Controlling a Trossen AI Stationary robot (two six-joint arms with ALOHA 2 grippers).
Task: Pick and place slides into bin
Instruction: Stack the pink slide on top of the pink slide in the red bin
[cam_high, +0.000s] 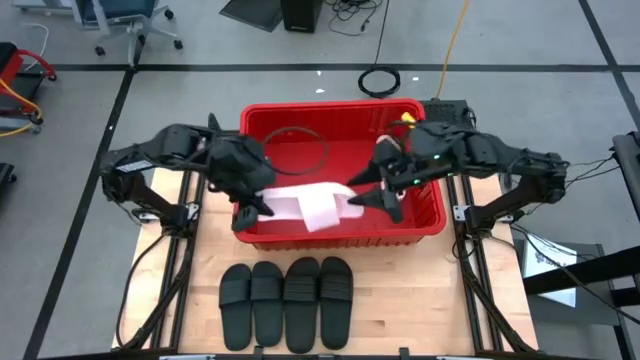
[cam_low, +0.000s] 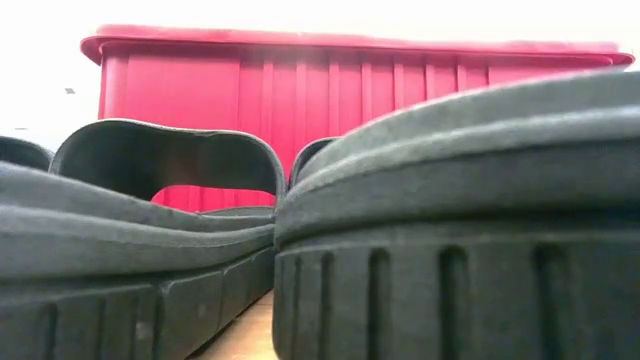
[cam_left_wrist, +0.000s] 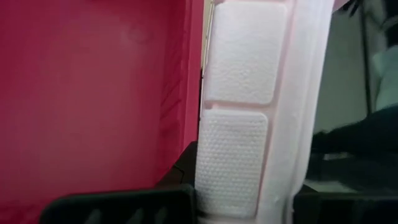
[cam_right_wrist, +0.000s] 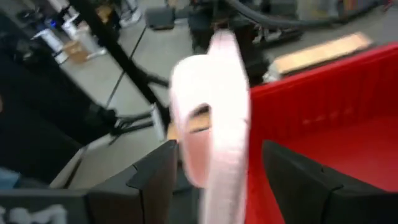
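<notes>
Pink slide (cam_right_wrist: 214, 112) btwn R jaws

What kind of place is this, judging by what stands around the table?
Probably a robotics lab or workshop. The wooden table stands on a grey floor marked with dark tape lines, cables lie loose on it, and an office chair stands in a far corner.

I see red bin (cam_high: 425, 222): smooth glossy plastic, ribbed walls. Pink slides (cam_left_wrist: 239, 112): matt foam, pebbled tread. Blk slides (cam_high: 285, 302): matt rubbery, ribbed. Table (cam_high: 420, 300): bare wood.
</notes>
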